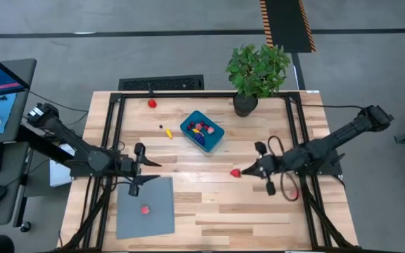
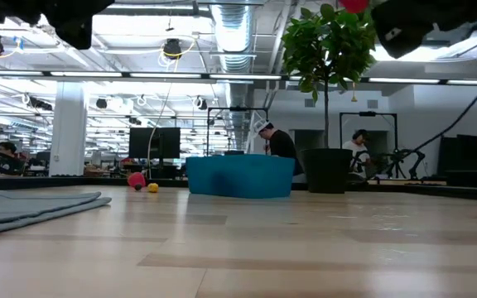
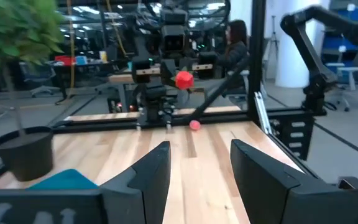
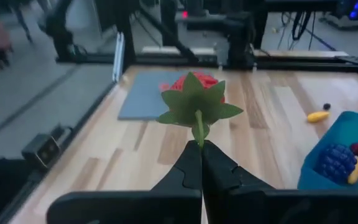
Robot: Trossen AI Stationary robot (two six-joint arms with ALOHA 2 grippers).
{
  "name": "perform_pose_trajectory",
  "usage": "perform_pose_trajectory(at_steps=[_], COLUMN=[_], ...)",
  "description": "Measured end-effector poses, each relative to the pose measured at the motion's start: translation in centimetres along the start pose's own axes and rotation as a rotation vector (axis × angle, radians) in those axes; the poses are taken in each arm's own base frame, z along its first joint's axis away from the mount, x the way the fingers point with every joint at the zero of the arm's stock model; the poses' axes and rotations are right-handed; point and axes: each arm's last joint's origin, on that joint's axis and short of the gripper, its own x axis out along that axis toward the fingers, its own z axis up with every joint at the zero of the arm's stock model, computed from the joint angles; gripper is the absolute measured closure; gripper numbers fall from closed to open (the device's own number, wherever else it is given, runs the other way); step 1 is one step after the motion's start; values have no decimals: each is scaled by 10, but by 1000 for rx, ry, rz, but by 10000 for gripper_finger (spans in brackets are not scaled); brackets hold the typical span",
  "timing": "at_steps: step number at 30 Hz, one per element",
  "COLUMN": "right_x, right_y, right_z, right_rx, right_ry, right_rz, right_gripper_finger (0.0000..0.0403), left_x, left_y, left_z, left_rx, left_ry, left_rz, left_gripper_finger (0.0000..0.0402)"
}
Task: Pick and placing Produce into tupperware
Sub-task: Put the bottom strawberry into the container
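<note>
Our right end effector (image 4: 201,149) is clamped on a strawberry's (image 4: 194,102) thin stem, above the bench (image 1: 209,204), well short of the tub (image 1: 202,131). Such a slim hold could let it swing or slip. Our left end effector (image 1: 138,169) waits apart.

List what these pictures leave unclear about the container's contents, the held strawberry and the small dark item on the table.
- Container: in the low view its wall hides the contents.
- Strawberry in the right gripper: the right wrist view shows mostly its green leaves, which cover the fruit.
- Dark item beside the yellow piece: too small in the high view to identify.
</note>
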Motion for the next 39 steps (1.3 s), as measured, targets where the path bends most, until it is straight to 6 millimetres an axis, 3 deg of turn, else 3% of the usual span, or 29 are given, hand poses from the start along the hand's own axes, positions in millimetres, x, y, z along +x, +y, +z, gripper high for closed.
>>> perform_pose_trajectory(at_steps=[16, 25, 33, 39], right_x=[-59, -67, -76, -76], right_y=[-49, -75, -98, -110], right_z=[-4, -9, -12, -27], right_rx=[31, 29, 117, 131], right_ry=[-337, -316, -318, -229], right_rz=[34, 11, -35, -69], right_gripper_finger=[389, 389, 389, 389], left_x=[-39, -53, -71, -74], left_y=[29, 42, 58, 63], left_z=[13, 22, 8, 6], left_rx=[-32, 16, 3, 10], left_ry=[10, -67, 29, 41], left_rz=[109, 102, 218, 282], left_gripper_finger=[260, 271, 271, 271])
